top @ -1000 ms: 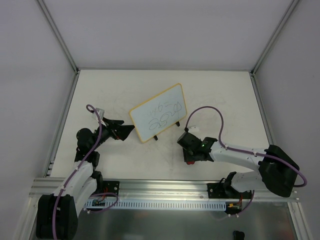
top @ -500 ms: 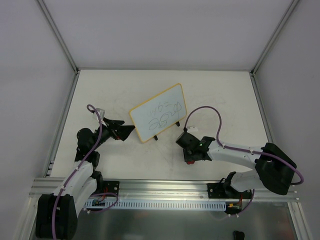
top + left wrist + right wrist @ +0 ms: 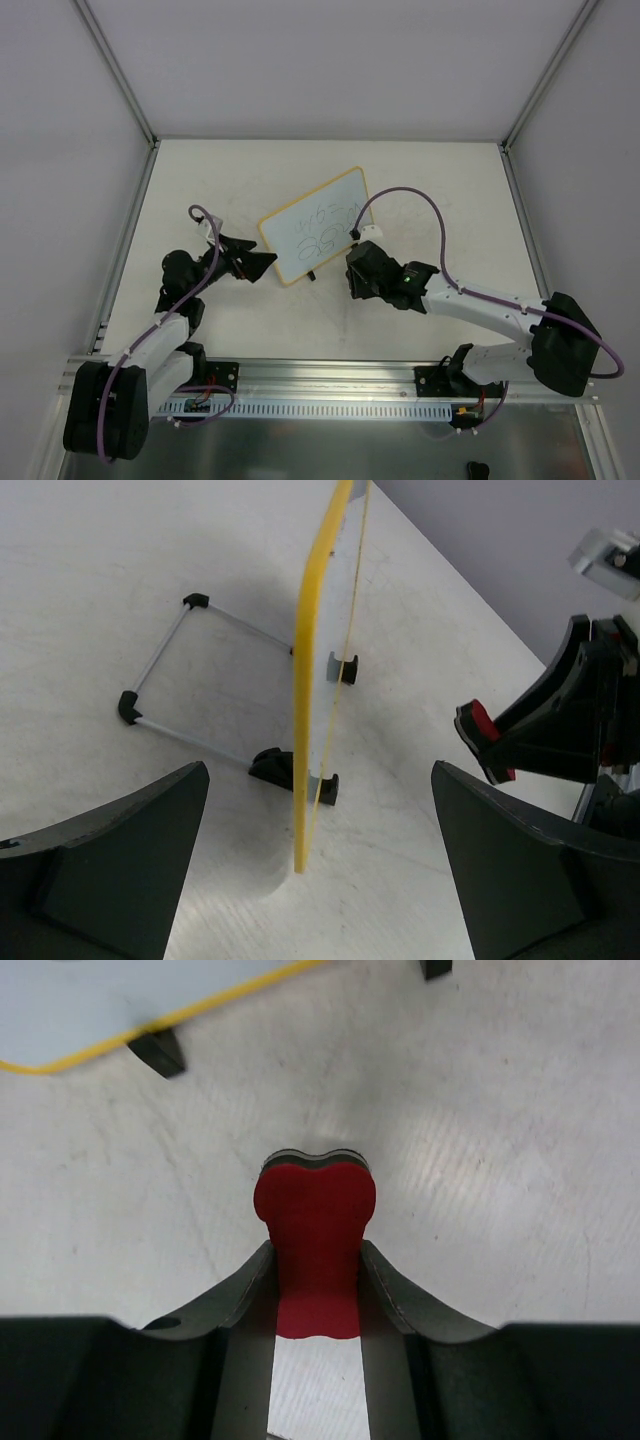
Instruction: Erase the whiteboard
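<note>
Right pincer point(image 3: 315, 1260) is clamped on the red eraser point(image 3: 315, 1215), its base hidden. Left pincer point(image 3: 262, 263) is wide open. Whiteboard point(image 3: 315, 225) scribbles are unreadable.

Jaws clamp a red eraser point(image 3: 315, 1230) near the whiteboard point(image 3: 100, 1000).

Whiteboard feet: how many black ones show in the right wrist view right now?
2. One foot sits under the whiteboard's yellow edge at upper left; the other is cut off at the top edge, right of centre. Any behind the board are hidden here.
</note>
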Robot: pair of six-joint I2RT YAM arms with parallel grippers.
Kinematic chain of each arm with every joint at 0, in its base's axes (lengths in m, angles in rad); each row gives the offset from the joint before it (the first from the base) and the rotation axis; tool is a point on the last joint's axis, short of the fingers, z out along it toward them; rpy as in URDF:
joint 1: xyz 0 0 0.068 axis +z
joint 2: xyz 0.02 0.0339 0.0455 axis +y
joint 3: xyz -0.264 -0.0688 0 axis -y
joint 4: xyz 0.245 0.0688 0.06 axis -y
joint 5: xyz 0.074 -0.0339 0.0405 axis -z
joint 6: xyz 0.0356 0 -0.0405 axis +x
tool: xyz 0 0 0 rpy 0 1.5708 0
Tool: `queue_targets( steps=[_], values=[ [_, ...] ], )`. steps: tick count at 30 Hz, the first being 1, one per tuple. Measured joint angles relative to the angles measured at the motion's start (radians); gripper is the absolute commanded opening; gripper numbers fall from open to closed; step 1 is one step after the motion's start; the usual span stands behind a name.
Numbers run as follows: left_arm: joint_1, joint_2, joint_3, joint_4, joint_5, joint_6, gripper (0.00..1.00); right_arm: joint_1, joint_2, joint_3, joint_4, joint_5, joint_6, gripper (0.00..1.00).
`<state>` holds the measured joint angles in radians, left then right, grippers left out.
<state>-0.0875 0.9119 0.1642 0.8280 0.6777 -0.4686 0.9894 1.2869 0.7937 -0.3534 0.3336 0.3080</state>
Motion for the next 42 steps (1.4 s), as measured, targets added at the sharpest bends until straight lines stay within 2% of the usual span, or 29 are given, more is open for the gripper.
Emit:
queue_targets(
  steps=[5,10,16,17,18,19,22,26,31,35,37,42],
  values=[
    [-0.066,0.043,0.0,0.068,0.011,0.099,0.92,0.0,-0.004,0.031,0.102,-0.004,-0.072,0.0],
    [-0.084,0.123,0.034,0.082,0.056,0.173,0.79,0.0,0.011,0.073,0.178,-0.017,-0.135,0.0],
    [-0.084,0.157,0.061,0.102,0.055,0.22,0.78,-0.006,0.046,0.119,0.243,-0.025,-0.198,0.0],
    [-0.084,0.16,0.061,0.106,0.053,0.225,0.75,-0.01,0.046,0.119,0.254,-0.031,-0.206,0.0],
    [-0.084,0.163,0.061,0.11,0.052,0.23,0.59,-0.017,0.046,0.118,0.27,-0.039,-0.213,0.0],
    [-0.084,0.165,0.061,0.11,0.052,0.232,0.54,-0.027,0.046,0.114,0.294,-0.056,-0.217,0.0],
    [-0.084,0.183,0.075,0.105,0.054,0.253,0.51,-0.073,0.045,0.092,0.376,-0.123,-0.22,0.0],
    [-0.084,0.225,0.092,0.13,0.05,0.247,0.55,-0.105,0.045,0.052,0.466,-0.153,-0.23,0.0],
    [-0.083,0.287,0.092,0.195,0.046,0.198,0.55,-0.103,0.045,0.003,0.559,-0.162,-0.262,0.0],
    [-0.082,0.348,0.092,0.259,0.046,0.151,0.5,-0.103,0.045,-0.003,0.607,-0.162,-0.295,0.0],
    [-0.082,0.371,0.091,0.293,0.047,0.126,0.41,-0.103,0.045,-0.003,0.633,-0.162,-0.308,0.0],
    [-0.082,0.387,0.091,0.338,0.047,0.099,0.31,-0.103,0.048,-0.003,0.673,-0.161,-0.332,0.0]
  ],
)
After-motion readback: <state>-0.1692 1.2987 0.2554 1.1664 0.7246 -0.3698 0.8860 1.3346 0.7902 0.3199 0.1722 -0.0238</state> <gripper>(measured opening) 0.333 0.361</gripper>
